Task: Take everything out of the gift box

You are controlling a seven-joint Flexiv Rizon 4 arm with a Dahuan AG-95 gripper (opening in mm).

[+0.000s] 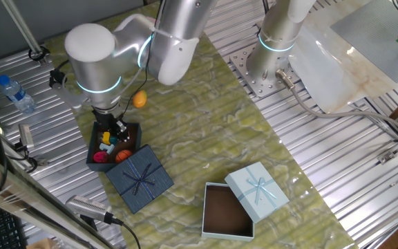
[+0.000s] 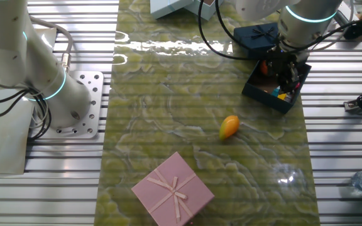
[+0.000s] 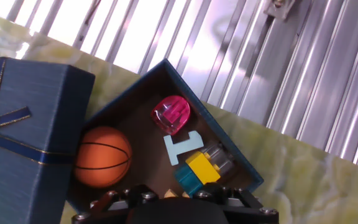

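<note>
So the claw (image 1: 111,129) is down inside the open dark navy square gift box (image 1: 93,153) near the desk's (image 1: 206,138) edge. Its fingers are set about half open, but I can't tell whether it's got anything, since the hand view only shows the base. Inside the box: an orange toy basketball (image 3: 102,157), a pink-red plastic piece (image 3: 172,114), a pale blue letter piece (image 3: 183,147) and a yellow-and-teal block (image 3: 197,170). The matching navy ribboned lid (image 1: 139,178) leans on the box's side. One orange-yellow mango-shaped toy (image 2: 229,126) lies out on the green mat.
</note>
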